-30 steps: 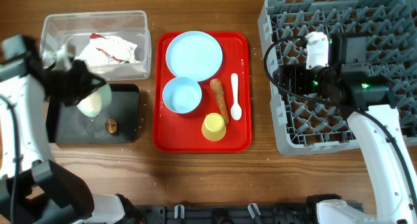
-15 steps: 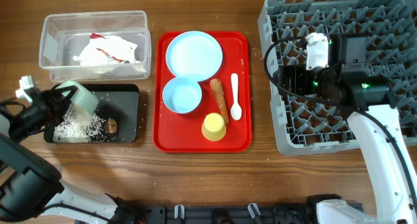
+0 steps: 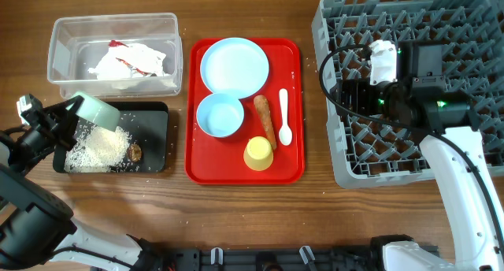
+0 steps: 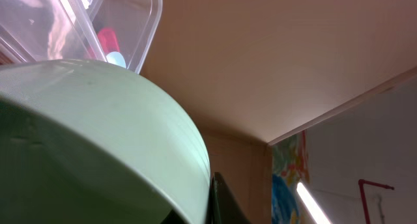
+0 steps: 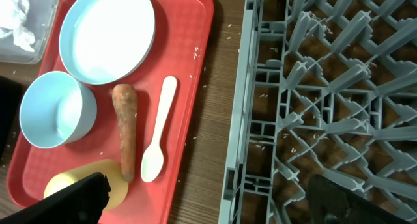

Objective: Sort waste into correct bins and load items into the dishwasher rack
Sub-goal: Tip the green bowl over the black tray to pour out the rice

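At the far left, the left end effector [image 3: 72, 115] grips the pale green bowl [image 3: 96, 110] by its rim. The bowl is tipped on its side above the black tray [image 3: 154, 116]. In the left wrist view the bowl fills the lower left of the picture, with a corner of the clear tub [image 4: 130, 22] above it.

A heap of white rice [image 3: 98, 148] lies in the black tray, under the bowl. The small brown lump [image 3: 135, 152] sits just beside the rice, on its right. Behind the black tray stands the clear tub, with the crumpled white paper [image 3: 130, 62] with red marks inside it.

In the middle of the tabletop [image 3: 236, 216] is the red tray [image 3: 296, 105]. On it are the pale blue plate [image 3: 234, 68] at the back, the pale blue bowl [image 3: 220, 115] in front of it, and the yellow cup [image 3: 258, 154] nearest the front. The carrot [image 3: 265, 120] lies between the blue bowl and the white spoon [image 3: 284, 117].

On the right is the big grey rack [image 3: 346, 35]. The right end effector [image 3: 349, 93] hangs above the rack's left side. Its fingers [image 5: 71, 198] are wide apart with nothing between them.
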Motion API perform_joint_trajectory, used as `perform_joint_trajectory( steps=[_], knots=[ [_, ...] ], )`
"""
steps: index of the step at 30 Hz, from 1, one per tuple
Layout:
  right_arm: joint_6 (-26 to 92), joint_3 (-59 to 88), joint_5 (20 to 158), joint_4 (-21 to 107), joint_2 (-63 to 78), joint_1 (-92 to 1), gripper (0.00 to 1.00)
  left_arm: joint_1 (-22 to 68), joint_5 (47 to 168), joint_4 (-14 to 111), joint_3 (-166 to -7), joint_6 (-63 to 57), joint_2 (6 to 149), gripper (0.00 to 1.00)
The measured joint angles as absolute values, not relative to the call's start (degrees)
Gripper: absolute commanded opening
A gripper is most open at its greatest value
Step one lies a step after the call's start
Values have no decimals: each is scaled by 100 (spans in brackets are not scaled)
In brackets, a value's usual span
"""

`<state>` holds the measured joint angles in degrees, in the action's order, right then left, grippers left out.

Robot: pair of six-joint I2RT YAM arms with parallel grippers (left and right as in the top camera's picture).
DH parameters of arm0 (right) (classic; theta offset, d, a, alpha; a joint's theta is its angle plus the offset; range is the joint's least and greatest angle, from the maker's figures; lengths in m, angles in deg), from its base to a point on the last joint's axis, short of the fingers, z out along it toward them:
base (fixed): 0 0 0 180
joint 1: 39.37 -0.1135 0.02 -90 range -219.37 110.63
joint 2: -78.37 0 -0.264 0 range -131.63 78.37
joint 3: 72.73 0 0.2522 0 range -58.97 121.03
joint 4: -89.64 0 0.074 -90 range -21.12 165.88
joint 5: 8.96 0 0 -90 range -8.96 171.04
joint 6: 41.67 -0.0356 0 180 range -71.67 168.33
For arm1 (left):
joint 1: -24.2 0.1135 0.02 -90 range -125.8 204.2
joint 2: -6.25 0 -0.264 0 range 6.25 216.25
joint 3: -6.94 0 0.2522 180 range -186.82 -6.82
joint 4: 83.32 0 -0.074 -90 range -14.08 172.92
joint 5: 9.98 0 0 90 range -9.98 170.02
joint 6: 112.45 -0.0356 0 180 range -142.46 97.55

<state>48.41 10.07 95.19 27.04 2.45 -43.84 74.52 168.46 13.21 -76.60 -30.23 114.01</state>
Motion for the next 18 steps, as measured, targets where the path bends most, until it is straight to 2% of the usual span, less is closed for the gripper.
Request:
perform_joint_trajectory(
  steps=[5,8,13,15,18],
  knots=[
    [4841,1007,9519,2706,245,-4384,100,7369,16837,1290,-7660,-2942,11353,4],
    [4841,1007,9519,2706,245,-4384,100,6906,16669,1330,-7714,-2946,10759,4],
    [4841,1007,9519,2708,245,-4384,100,5977,15047,1426,-8396,-2966,9312,4],
    [4841,1007,9519,2715,245,-4384,100,5354,14236,1520,-8436,-2966,8859,4],
    [4841,1007,9519,2724,245,-4384,100,3859,12807,1559,-8453,-2767,8658,4]
  ],
)
